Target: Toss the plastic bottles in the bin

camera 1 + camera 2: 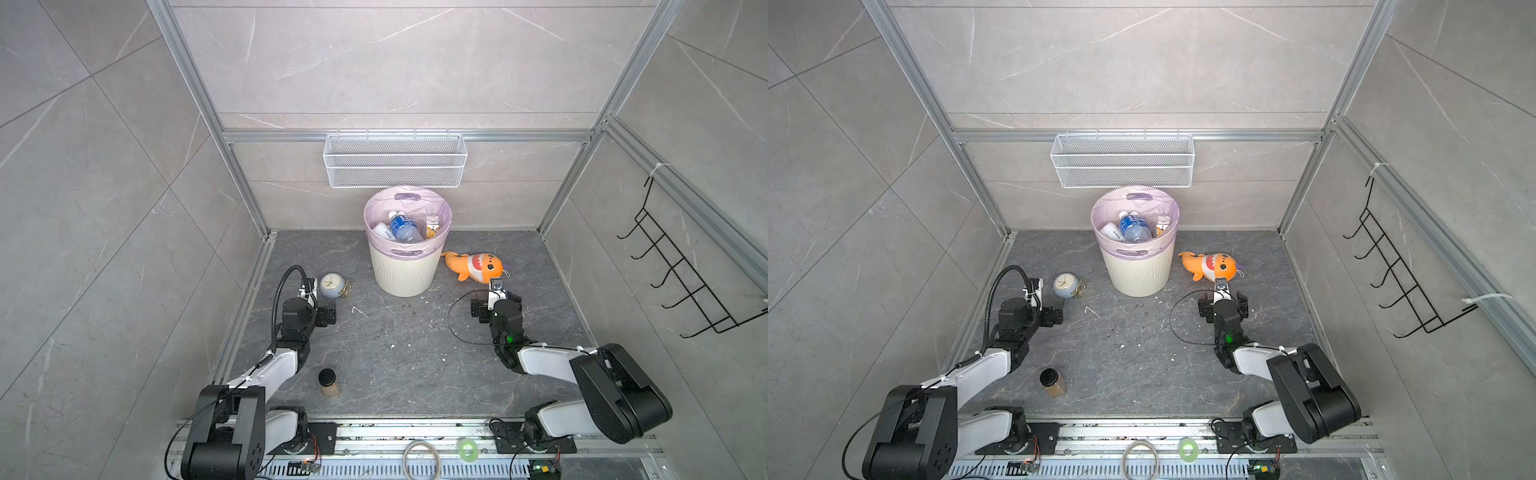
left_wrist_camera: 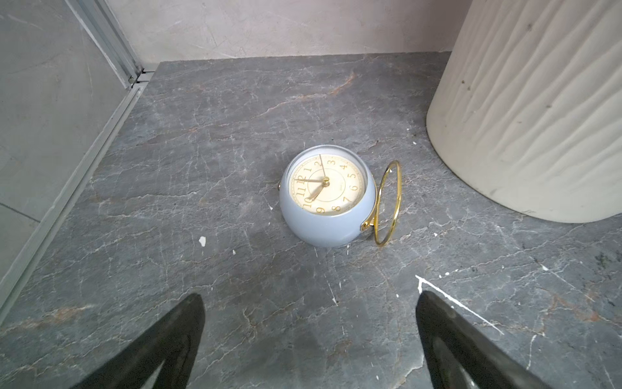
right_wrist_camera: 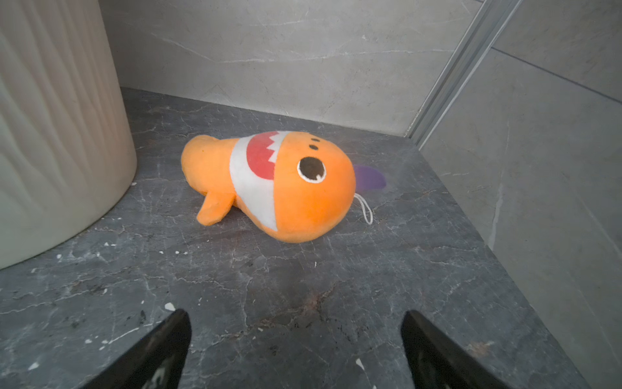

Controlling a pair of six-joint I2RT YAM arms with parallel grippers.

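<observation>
Already the bottles (image 1: 402, 227) lie in the bin (image 1: 405, 274), heaped below its rim. A blue-labelled one slants on top, a white one lies beside it, and a yellow-labelled one leans against the right wall. How many sit underneath is hard to tell.

The bin stands upright at the back middle of the surface (image 1: 399, 345), close to the rear wall (image 1: 291, 208) and under a mesh basket (image 1: 395, 162) hung on the frame rail (image 1: 270, 136). To its left a clock (image 1: 331, 285) rests near the side rail (image 1: 249, 299), with bare surface between it and the bin. To its right a plush shark (image 1: 473, 267) lies on its side, near the bin but apart from it. A jar (image 1: 328, 382) stands toward the front left. Open surface runs between the two arms from the bin to the front rail (image 1: 395, 432).

The left arm (image 1: 278, 361) is folded, elbow raised at the front and forearm low. The left jaws stand apart, holding nothing, pointed at the clock and short of it. The right arm (image 1: 544, 359) mirrors it. The right jaws also stand apart, holding nothing, aimed at the shark without touching it.
</observation>
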